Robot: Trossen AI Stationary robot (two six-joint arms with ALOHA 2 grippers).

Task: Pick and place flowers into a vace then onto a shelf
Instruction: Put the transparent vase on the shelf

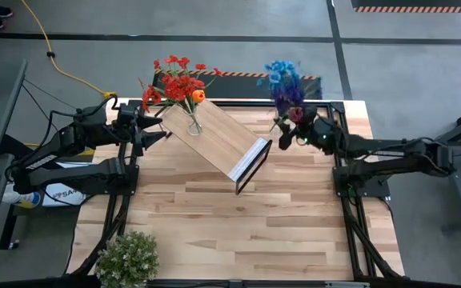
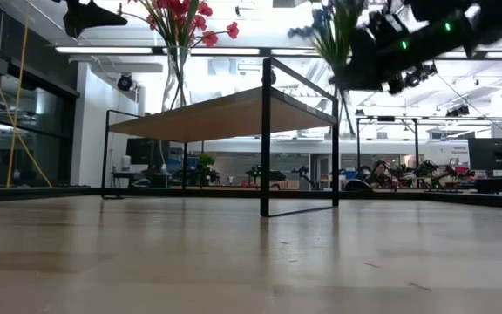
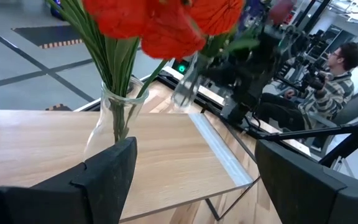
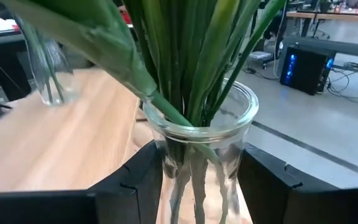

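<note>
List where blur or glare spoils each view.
Low view: bright ceiling lights behind silhouette the shelf and right claw. Left wrist view: red flowers close up are blurred. Right wrist view: stems fairly sharp, room behind soft. High view: evenly lit.

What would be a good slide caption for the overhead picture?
Right gripper carries a vase of blue flowers toward the shelf, where the red flowers already stand.

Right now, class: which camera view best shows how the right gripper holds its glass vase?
The right wrist view: the right gripper has a finger on each side of the vase, stems inside. The high view shows mostly blue blooms over it, the low view a dark shape up high, the left wrist view only blur.
</note>
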